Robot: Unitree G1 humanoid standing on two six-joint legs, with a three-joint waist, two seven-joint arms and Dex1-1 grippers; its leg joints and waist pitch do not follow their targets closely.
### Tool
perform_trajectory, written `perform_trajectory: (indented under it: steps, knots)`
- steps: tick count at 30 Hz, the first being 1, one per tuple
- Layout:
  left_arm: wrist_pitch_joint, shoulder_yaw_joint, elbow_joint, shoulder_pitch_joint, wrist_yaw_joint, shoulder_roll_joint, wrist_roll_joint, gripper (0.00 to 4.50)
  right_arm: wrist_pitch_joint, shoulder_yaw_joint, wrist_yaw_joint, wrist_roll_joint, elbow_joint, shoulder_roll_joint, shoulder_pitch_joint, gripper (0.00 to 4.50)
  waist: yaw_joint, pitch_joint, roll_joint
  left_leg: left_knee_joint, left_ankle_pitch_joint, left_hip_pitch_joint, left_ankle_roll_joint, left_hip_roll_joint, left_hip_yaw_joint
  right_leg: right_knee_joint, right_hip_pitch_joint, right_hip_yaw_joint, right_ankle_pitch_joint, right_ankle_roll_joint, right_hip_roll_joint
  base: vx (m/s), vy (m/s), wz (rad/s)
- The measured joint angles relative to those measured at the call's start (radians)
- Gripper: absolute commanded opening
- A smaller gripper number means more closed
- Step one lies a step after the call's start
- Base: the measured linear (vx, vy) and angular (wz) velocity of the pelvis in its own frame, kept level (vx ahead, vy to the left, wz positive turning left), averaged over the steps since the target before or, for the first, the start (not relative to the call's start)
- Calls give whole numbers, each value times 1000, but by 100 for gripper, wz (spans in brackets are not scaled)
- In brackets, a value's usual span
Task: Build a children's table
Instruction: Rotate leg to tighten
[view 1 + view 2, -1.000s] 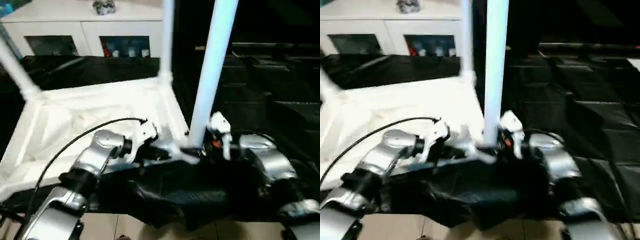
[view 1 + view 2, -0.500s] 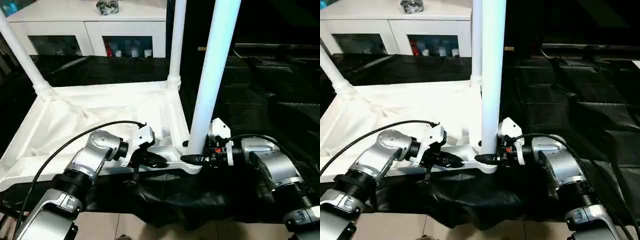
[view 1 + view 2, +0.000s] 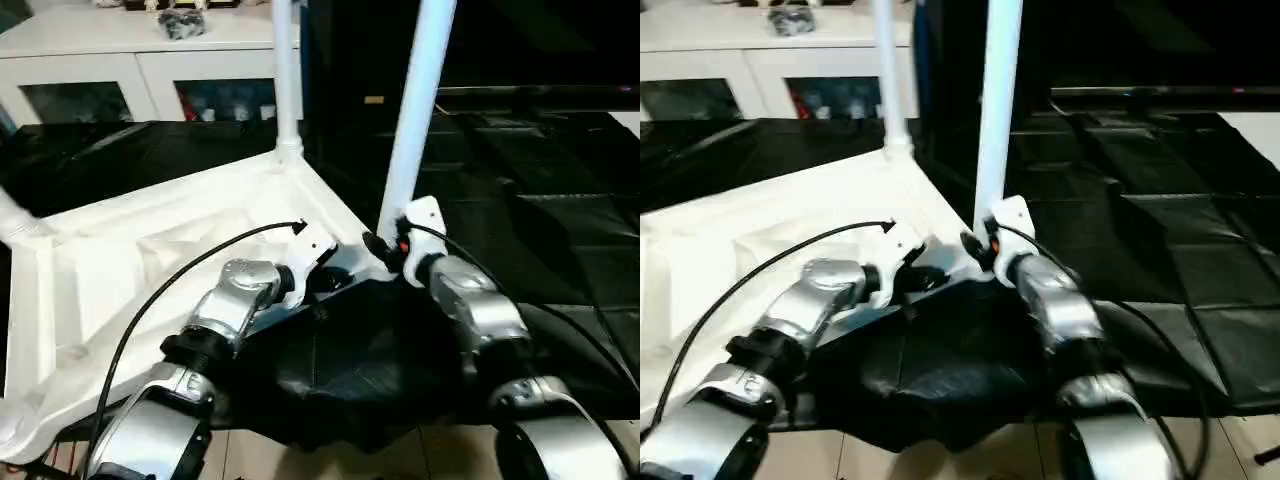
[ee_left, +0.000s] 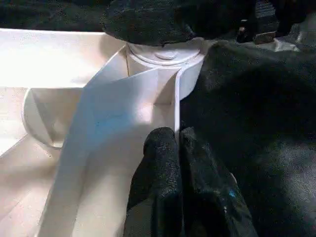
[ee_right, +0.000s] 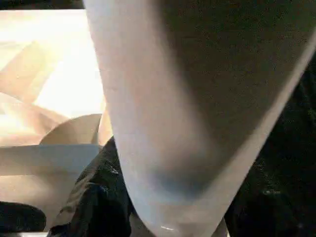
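Observation:
The white tabletop [image 3: 150, 250] lies underside up on black cloth. Three white legs stand in its corner sockets: one at the back [image 3: 285, 80], one at the left edge [image 3: 10, 215], and one at the near right corner [image 3: 415, 120]. My right gripper [image 3: 385, 250] is shut on the base of that near leg [image 5: 163, 123], with a black finger [image 5: 96, 197] beside it. My left gripper [image 3: 325, 280] is next to the same corner. Its fingers [image 4: 160, 153] are pinched shut on the tabletop's thin rim, just short of the socket [image 4: 165, 54].
A white glass-door cabinet [image 3: 130, 60] stands behind the work, with small items on top. Black cloth [image 3: 540, 200] covers the surface to the right and hangs over the near edge. Pale floor [image 3: 440, 450] shows below. A black cable [image 3: 200, 265] arcs over my left forearm.
The whole picture has shifted and tilted, so the camera moved. Both grippers stay at the near right corner. The right fingers have drawn in on the leg's base.

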Motion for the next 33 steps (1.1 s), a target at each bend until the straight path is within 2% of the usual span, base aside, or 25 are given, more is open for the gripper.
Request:
perform_trajectory:
  steps: [2, 6, 12, 14, 15, 18, 22, 28, 33]
  knots:
    - [-6, -2, 0, 0, -12, 2, 3, 0, 0, -10, 21, 7, 8, 0, -5, 267, 1, 0, 0, -1, 0, 0, 0, 0, 0, 0, 0, 0, 2, -2, 0, 0, 0, 0]
    - [-21, -5, -1, 1, -48, 18, 4, 0, -11, -16, 79, 23, 24, -7, -12, 309, 1, 0, 0, -4, 0, -2, 0, 0, 0, 1, 0, 0, 3, -3, 0, 0, 0, 0]
    - [-43, -23, -51, 28, -169, 69, -10, 0, -34, 38, 337, 29, -44, -97, 33, 316, 9, 0, 1, -7, -1, -8, 3, 2, 0, 1, -4, -3, 5, -6, 1, 0, 0, 0]
    - [-45, -35, -67, 34, -226, 91, -21, 0, -36, 66, 437, 36, -95, -139, 64, 316, 19, 0, 1, -7, 0, -9, 7, 2, 0, 0, -5, -3, 5, -6, 1, 0, 0, 0]
    - [-48, -43, -79, 41, -268, 110, -27, 0, -41, 88, 505, 40, -125, -169, 84, 316, 29, 0, 1, -7, 0, -9, 9, 2, 0, 0, -5, -3, 5, -6, 1, 0, 0, 0]
    - [-50, -66, -107, 55, -370, 153, -40, 0, -40, 138, 652, 59, -201, -233, 129, 316, 39, 0, 1, -5, 0, -8, 9, 2, 1, 0, -5, -3, 5, -6, 1, 0, 0, 0]
    - [-50, -82, -134, 69, -449, 182, -44, 0, -24, 168, 771, 72, -258, -279, 161, 316, 46, 0, 2, -3, -3, -5, 5, 2, 2, 0, -2, -1, 5, -6, 1, 0, 0, 0]
    - [-42, -103, -163, 77, -515, 213, -46, 0, 4, 192, 828, 72, -297, -298, 177, 258, 50, 0, 2, -4, -3, -1, 5, 2, 3, 0, 0, 0, 5, -6, 1, 0, 0, 0]
    - [-34, -101, -172, 83, -531, 224, -55, 0, 18, 196, 828, 82, -321, -292, 184, 235, 50, 0, 3, -5, -3, -1, 4, 2, 3, 0, -1, 0, 4, -5, 1, 0, 0, 0]
